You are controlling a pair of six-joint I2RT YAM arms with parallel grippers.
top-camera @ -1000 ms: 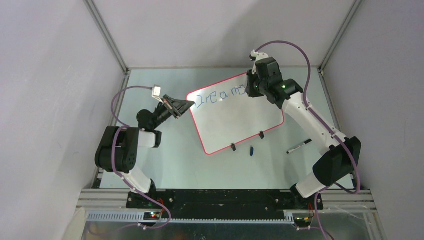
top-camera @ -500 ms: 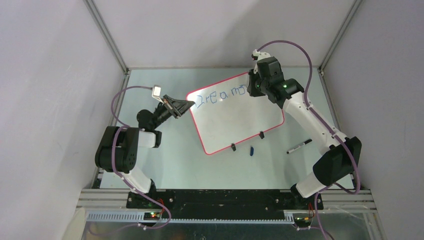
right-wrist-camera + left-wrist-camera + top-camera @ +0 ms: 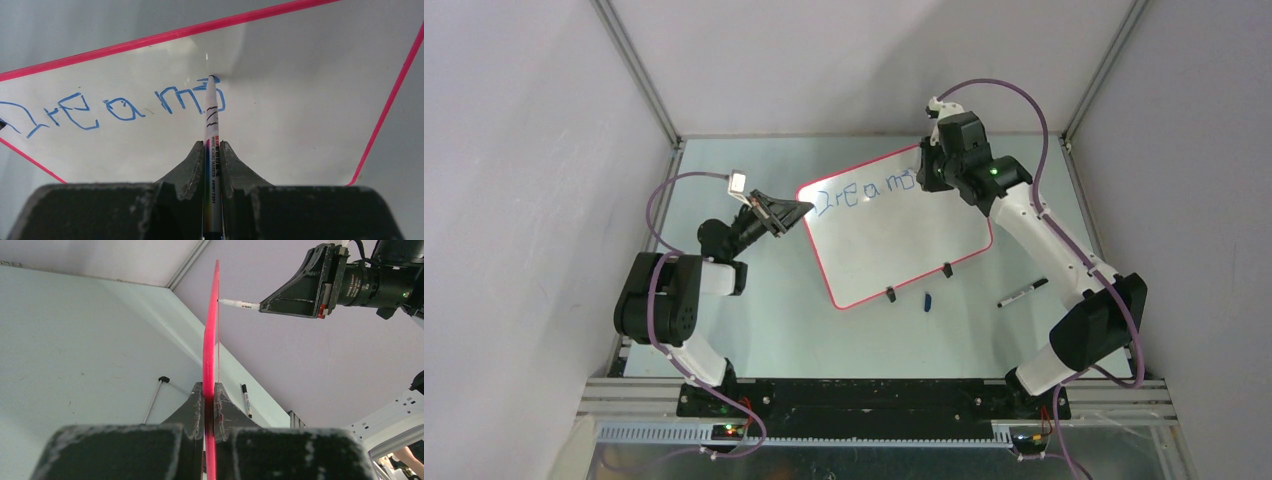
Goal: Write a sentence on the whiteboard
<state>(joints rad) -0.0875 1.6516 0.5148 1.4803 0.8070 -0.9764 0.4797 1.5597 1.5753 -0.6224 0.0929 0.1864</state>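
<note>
The whiteboard [image 3: 904, 235] stands tilted on the table, its pink rim edge-on in the left wrist view [image 3: 210, 340]. My left gripper [image 3: 800, 211] [image 3: 210, 390] is shut on the whiteboard's left rim. My right gripper [image 3: 923, 172] [image 3: 214, 148] is shut on a white marker [image 3: 212, 115] [image 3: 239, 303]. The marker's tip touches the board's upper right area. The sentence [image 3: 864, 192] [image 3: 115, 107] is blue handwriting reading "Dream", with a further partly drawn letter under the marker tip.
A black-capped marker [image 3: 1022, 291] [image 3: 246, 400] lies on the table right of the board. A small blue cap [image 3: 928, 300] sits near the board's two black clip feet [image 3: 890, 294]. Grey walls and metal corner posts enclose the table.
The right wrist has shifted very slightly at the end of the written line. The left arm and the board have not moved.
</note>
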